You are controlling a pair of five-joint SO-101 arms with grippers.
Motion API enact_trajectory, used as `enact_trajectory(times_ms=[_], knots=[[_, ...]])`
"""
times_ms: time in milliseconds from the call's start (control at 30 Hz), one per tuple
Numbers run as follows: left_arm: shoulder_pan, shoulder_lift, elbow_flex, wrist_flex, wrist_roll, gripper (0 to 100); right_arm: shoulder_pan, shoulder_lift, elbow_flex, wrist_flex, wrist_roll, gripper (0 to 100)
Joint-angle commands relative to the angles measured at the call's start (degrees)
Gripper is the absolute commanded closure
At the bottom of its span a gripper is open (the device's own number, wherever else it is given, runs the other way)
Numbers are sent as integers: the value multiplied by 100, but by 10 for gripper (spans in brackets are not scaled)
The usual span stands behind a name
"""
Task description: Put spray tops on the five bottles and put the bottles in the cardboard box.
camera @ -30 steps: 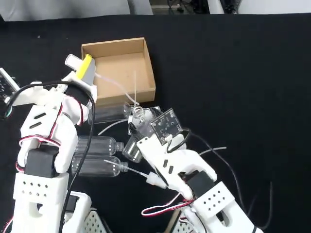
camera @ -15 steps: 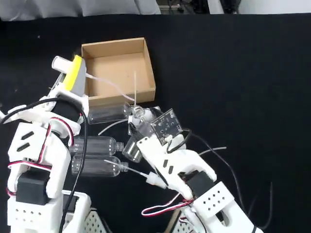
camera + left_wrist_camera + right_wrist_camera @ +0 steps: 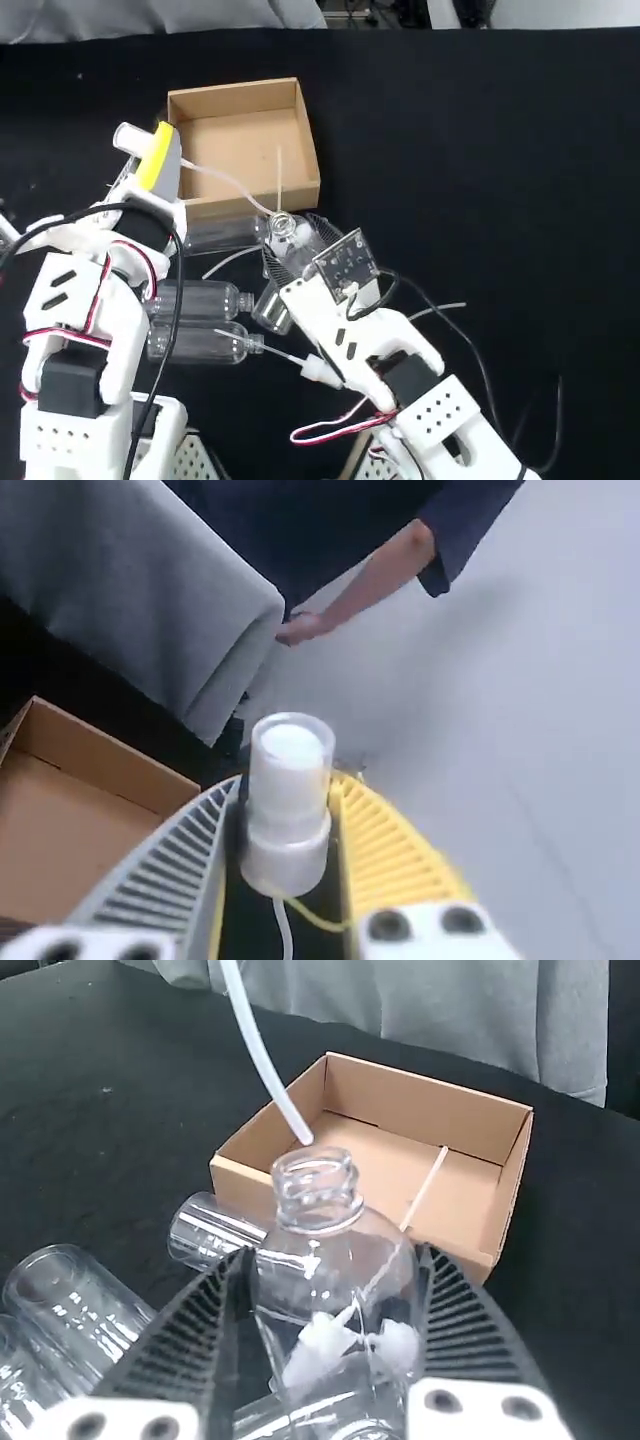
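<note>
My left gripper (image 3: 143,155) is shut on a white spray top (image 3: 288,798), held up beside the cardboard box (image 3: 245,140); its thin tube (image 3: 225,180) trails down to the mouth of a clear bottle (image 3: 325,1260). My right gripper (image 3: 330,1305) is shut on that bottle (image 3: 290,243), holding it upright just in front of the box. The tube tip (image 3: 303,1138) sits at the bottle's open neck. Four more clear bottles (image 3: 200,300) lie on the black table between the arms. The tube (image 3: 425,1188) of another spray top, lying in front of the box, reaches over its front wall.
A spare spray top with its tube (image 3: 318,372) lies on the table by the right arm's base, and another tube (image 3: 440,310) lies to its right. A grey cloth (image 3: 130,600) hangs at the table's far edge. Open black table (image 3: 500,150) stretches right of the box.
The left gripper with the spray top swung left and away from the box, then back a little toward it; the tube end now sits at the bottle's mouth. The right arm shifted only slightly.
</note>
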Motion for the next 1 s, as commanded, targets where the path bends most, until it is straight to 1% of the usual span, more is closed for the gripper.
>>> enact_trajectory(times_ms=[0, 467, 567, 667, 733, 833, 967], knots=[[-31, -26, -13, -123, -53, 971, -79, -127, -31, -167, 70, 839], [-4, -18, 198, -141, -62, 971, -79, -127, -13, -167, 70, 839], [303, -18, 312, -141, -123, 970, -79, -127, -13, -167, 70, 839], [716, -44, 426, -141, -642, 970, -79, -127, -13, -149, 70, 839], [954, -26, 488, -141, -862, 970, -79, -127, -4, -141, 70, 839], [1191, -26, 576, -141, -958, 970, -79, -127, -4, -132, 62, 839], [1244, -18, 576, -141, -958, 970, -79, -127, 57, -149, 62, 839]])
